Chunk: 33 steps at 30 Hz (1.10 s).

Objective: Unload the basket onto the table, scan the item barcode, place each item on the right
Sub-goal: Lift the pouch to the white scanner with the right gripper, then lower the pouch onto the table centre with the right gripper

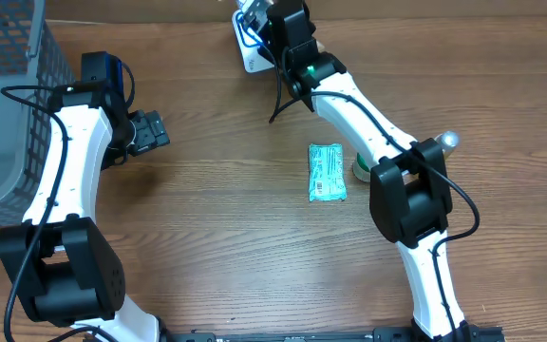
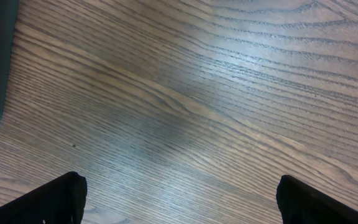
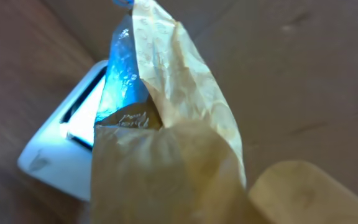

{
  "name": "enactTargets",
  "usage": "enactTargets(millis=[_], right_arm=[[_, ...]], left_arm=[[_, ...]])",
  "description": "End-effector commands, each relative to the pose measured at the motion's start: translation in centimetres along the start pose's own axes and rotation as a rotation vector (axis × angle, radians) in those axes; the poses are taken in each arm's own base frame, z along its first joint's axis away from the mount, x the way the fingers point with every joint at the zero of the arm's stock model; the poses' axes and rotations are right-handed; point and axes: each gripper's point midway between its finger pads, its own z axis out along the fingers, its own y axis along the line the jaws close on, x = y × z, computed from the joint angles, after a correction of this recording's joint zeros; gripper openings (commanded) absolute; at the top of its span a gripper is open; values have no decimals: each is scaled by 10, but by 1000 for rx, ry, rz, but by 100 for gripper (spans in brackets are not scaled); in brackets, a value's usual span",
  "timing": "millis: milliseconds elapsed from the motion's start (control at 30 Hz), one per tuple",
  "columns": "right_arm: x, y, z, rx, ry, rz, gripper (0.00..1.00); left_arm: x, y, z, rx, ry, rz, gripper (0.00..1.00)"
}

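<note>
We hold the packet [image 3: 157, 74] pinched in the right gripper [image 1: 272, 27] at the far edge, just above the white scanner [image 3: 61, 155], likely so its window can read the barcode. The left gripper [image 2: 179, 202] hangs spread and empty at left. The barcode itself is hidden from us, and the close view is blurred.

Your left pincer [image 1: 155, 130] gapes wide open. Your right arm stretches far forward, right pincer [image 1: 259, 26] clamped on a packet [image 3: 160, 112].
</note>
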Motion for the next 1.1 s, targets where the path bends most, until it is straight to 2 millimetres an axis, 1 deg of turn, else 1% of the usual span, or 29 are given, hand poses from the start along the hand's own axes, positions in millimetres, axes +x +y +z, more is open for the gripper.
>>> enactTargets(millis=[0,100,233,400,533,633,767,833,900,967,1000,1067], right_arm=[[1,26,2,-82,-1,-31,8],[5,37,-1,-118,22,-45,8],[9,45,-2,-141,44,-53,8],[9,44,-2,-138,43,-52,8],[0,36,-6,-119,23,-44,8],[-20,21,-18,-89,-25,40,8],[-50,-9,-45,-45,-97,161,8],[-58,-22,-59,-35,-111,216,7],[-57,-34,-73,-38,-96,296,7],[-50,-38,-86,-64,-49,397,7],[-43,-35,-91,-89,-17,438,7],[-28,-19,-101,-192,59,488,7]], left_arm=[[-7,-1,-6,-3,-27,-2,100],[-7,-1,-6,-3,-27,-2,100],[-7,-1,-6,-3,-27,-3,99],[-7,-1,-6,-3,-27,-2,100],[-7,0,-6,-3,-26,-2,100],[-7,0,-6,-3,-27,-3,100],[-7,-1,-6,-3,-27,-2,100],[-7,0,-6,-3,-27,-2,100],[-7,0,-6,-3,-27,-2,99],[-7,0,-6,-3,-27,-3,100],[-7,-1,-6,-3,-27,-2,100],[-7,-1,-6,-3,-27,-2,100]])
